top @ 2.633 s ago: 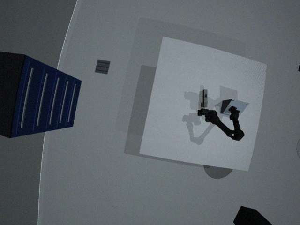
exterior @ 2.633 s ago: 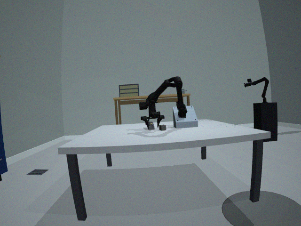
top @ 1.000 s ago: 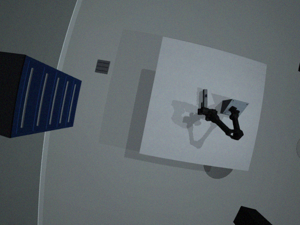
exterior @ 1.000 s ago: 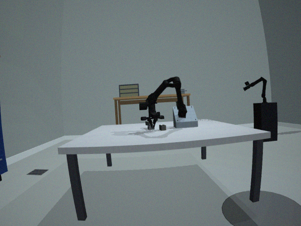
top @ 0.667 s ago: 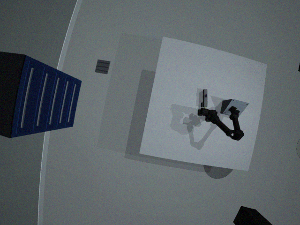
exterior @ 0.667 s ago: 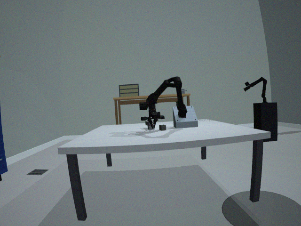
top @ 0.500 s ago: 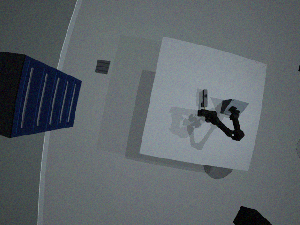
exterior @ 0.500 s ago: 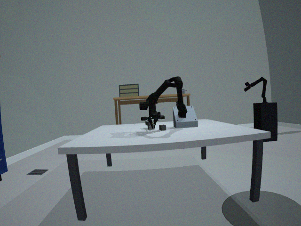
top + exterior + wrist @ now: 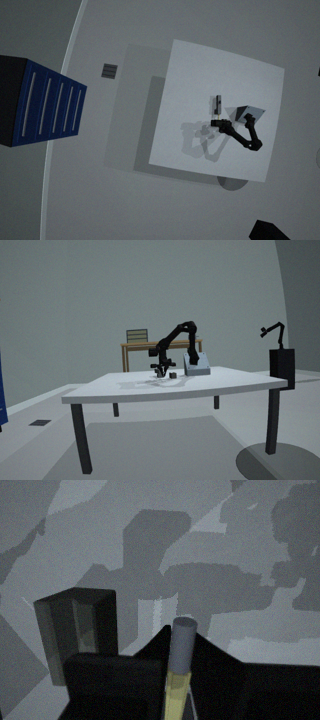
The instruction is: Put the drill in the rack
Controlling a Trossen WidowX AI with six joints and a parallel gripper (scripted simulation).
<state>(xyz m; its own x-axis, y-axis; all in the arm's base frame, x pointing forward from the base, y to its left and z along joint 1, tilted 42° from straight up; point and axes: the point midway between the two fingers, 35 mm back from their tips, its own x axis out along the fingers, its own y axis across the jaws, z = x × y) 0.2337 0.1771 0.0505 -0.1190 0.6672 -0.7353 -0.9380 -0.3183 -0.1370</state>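
The drill (image 9: 218,117) (image 9: 178,695) is a thin yellow rod with a grey cylindrical end. My gripper (image 9: 218,121) (image 9: 163,375) (image 9: 175,630) is shut on it, low over the table. In the top view a stretch of yellow shows between my gripper and the long grey holder (image 9: 219,107) (image 9: 158,373); whether its hidden end is still inside I cannot tell. The holder has a dark spot on top, perhaps the key, and a small dark block at its side. The grooved block that looks like the rack (image 9: 172,375) (image 9: 85,630) stands beside the gripper, at the left in the wrist view.
The white table (image 9: 191,67) (image 9: 232,382) carries them all. The arm's sloped grey base (image 9: 257,112) (image 9: 199,372) stands right of the holder in the top view. A blue cabinet (image 9: 55,100), a wooden bench (image 9: 162,342) and a black pedestal (image 9: 286,369) stand away from the table.
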